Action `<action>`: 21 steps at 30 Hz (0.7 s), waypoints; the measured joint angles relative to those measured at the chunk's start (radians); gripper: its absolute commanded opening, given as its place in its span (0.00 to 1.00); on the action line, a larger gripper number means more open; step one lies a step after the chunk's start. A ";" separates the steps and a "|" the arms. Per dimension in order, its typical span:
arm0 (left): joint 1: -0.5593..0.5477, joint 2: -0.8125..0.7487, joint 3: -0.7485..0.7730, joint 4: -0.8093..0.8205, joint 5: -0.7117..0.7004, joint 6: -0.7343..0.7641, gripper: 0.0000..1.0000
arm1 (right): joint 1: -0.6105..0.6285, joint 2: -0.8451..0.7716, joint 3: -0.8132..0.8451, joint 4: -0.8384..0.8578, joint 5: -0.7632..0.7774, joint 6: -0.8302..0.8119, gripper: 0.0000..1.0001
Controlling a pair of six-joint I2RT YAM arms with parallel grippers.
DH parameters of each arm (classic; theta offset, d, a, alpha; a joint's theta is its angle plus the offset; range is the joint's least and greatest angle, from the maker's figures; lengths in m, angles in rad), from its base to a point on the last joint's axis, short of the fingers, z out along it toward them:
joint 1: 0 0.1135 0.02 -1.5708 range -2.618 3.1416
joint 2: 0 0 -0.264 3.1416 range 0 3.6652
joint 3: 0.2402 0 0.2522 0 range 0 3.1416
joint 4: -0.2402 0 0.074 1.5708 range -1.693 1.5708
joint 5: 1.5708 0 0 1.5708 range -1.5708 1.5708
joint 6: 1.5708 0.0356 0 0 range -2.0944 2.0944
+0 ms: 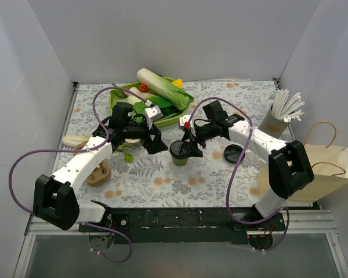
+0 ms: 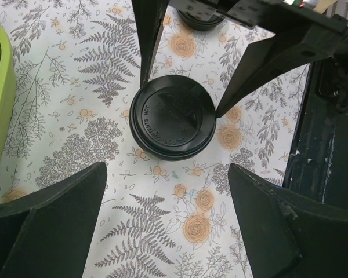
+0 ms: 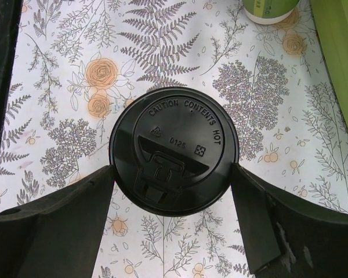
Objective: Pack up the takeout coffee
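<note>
The takeout coffee [image 1: 180, 152], a small green cup with a round black lid [image 3: 174, 150], stands upright on the floral table cover at the middle. My right gripper [image 3: 173, 174] hangs over it, open. One of its fingers [image 2: 148, 52] stands on each side of the lid [image 2: 173, 117], with the tips close against the rim. My left gripper [image 2: 168, 174] is open just to the left of the cup, with only the table cover between its fingers. In the top view the left gripper [image 1: 158, 143] and the right gripper [image 1: 191, 146] flank the cup.
A loose black lid [image 1: 233, 153] lies right of the cup. A second green cup [image 3: 269, 8] stands nearby. A green tray [image 1: 182, 107] of vegetables is at the back, a grey cup of straws [image 1: 275, 120] at back right, and a paper bag [image 1: 322, 171] at the right edge.
</note>
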 measured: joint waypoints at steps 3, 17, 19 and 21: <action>-0.002 -0.032 0.000 0.000 -0.009 -0.032 0.87 | 0.000 -0.004 0.001 0.002 0.006 0.021 0.92; 0.000 -0.057 0.000 -0.005 -0.070 -0.095 0.88 | 0.006 -0.008 0.002 -0.030 0.020 0.047 0.98; 0.000 -0.061 0.000 -0.005 -0.072 -0.100 0.88 | 0.009 -0.008 0.006 -0.039 0.020 0.051 0.96; 0.000 -0.063 0.000 -0.003 -0.074 -0.104 0.88 | 0.011 -0.008 0.007 -0.047 0.020 0.052 0.93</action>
